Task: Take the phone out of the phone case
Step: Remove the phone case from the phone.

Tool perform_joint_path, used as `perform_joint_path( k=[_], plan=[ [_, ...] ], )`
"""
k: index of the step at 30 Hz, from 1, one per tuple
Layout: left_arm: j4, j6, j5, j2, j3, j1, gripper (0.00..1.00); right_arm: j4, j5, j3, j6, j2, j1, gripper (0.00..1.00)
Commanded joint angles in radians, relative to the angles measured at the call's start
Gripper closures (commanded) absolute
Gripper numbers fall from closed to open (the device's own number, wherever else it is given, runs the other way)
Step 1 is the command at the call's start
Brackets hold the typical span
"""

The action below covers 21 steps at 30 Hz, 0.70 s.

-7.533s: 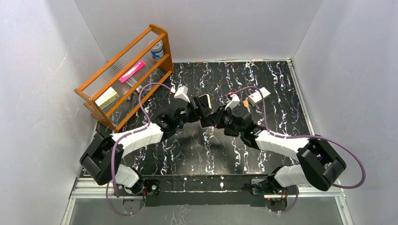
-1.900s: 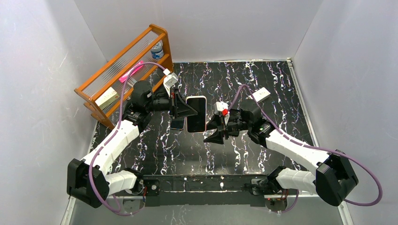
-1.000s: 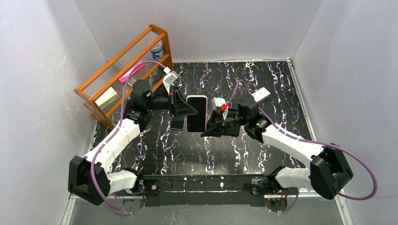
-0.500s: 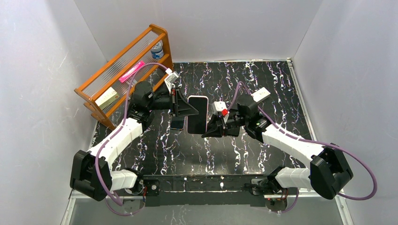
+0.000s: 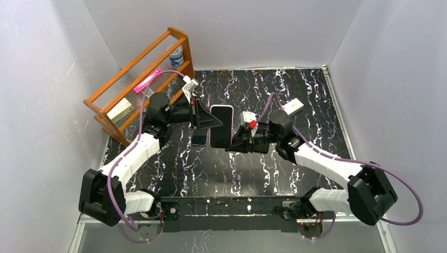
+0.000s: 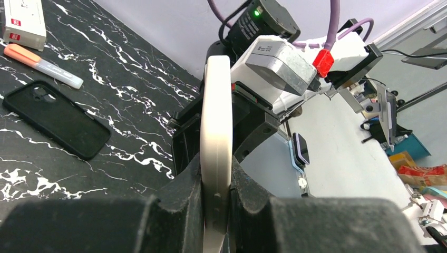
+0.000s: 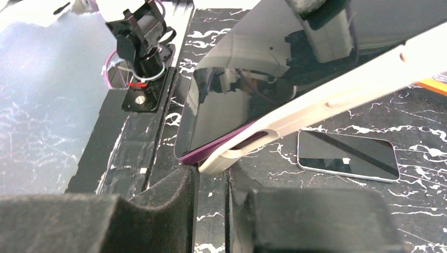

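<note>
cream at the rim: grips the phone case edge-on in the left fingers, mid-air, centre frame. shows the purple-edged phone proud of it at the lower-left corner. sets the right fingers narrow just below; cannot tell whether pinching. could drop the phone onto the worktop if popped free ungripped, or slip the phone case under pull.

My pincer meets a corner of the cream case, the purple phone standing clear there; a second phone lies beyond
</note>
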Motion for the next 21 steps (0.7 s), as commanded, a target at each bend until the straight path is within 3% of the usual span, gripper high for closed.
perform_joint_path(
  k=[1,12,21],
  plan=[
    [0.024,-0.078,-0.019,-0.031,-0.036,-0.015,1.00,0.410,0.211,-0.050,0.201,-0.047,-0.001,0.94],
    [0.147,-0.213,-0.059,-0.086,-0.115,-0.019,1.00,0.773,0.323,-0.152,0.557,-0.014,-0.021,0.88],
    [0.197,-0.285,-0.138,-0.127,-0.197,-0.026,1.00,0.933,0.375,-0.145,0.752,0.036,-0.038,0.83]
  ],
)
